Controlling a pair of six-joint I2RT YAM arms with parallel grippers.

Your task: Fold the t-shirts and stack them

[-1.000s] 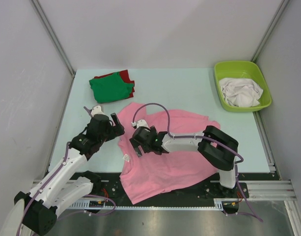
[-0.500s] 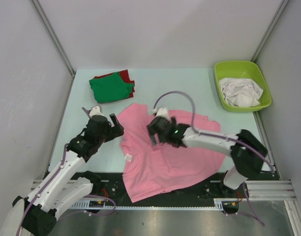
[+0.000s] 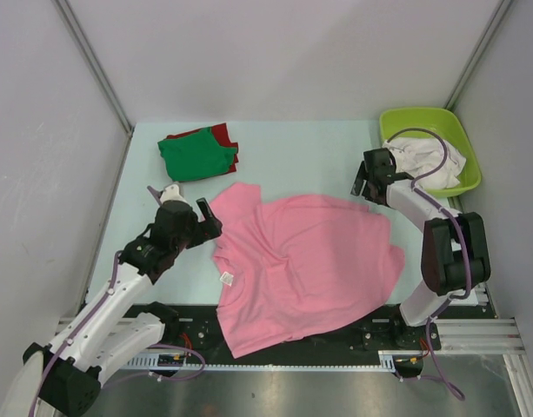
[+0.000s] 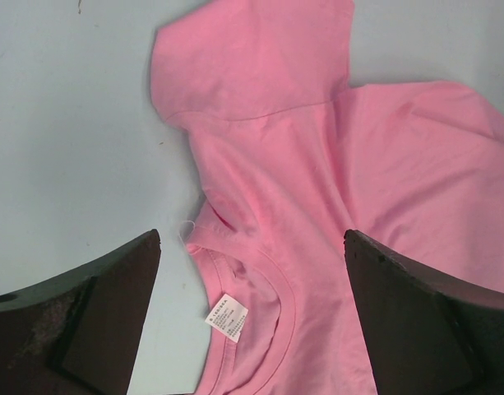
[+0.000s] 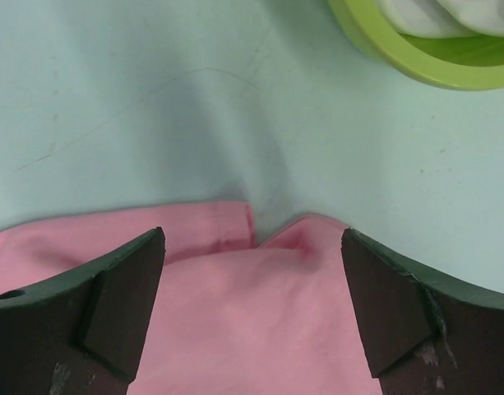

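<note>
Pale blue-green table [image 3: 318, 156] fills the walled cell, and on it we see the large pink t-shirt [image 3: 305, 261] spread nearly flat, its near hem hanging over the edge by the arm bases.

The left gripper [image 3: 209, 217] stands at the shirt's left sleeve, jaws spread wide and grasping nothing. In its wrist view the pink t-shirt [image 4: 317, 189] lies below and ahead of the left gripper [image 4: 252, 239]. The sleeve reaches away beyond the fingertips. The collar and the small white neck label [image 4: 227, 314] sit between the two fingers [image 4: 104, 313], nearer the palm.

The right gripper [image 3: 360, 184] is over the table just off the shirt's far right corner, also released and empty. From its wrist camera, the pink t-shirt [image 5: 235, 304] has its edge and a small raised fold between the open jaws of the right gripper [image 5: 252, 234], with bare table ahead of the fingertips.

Farther ahead and to the right of those fingers lies the lime-green tub [image 5: 416, 70]. From above, we see the tub [image 3: 405, 122] holding crumpled white t-shirts [image 3: 427, 161], just beside the right wrist.

Well beyond the left gripper, near the table's far left corner, a folded green t-shirt [image 3: 195, 156] rests on top of a red t-shirt [image 3: 223, 135].
</note>
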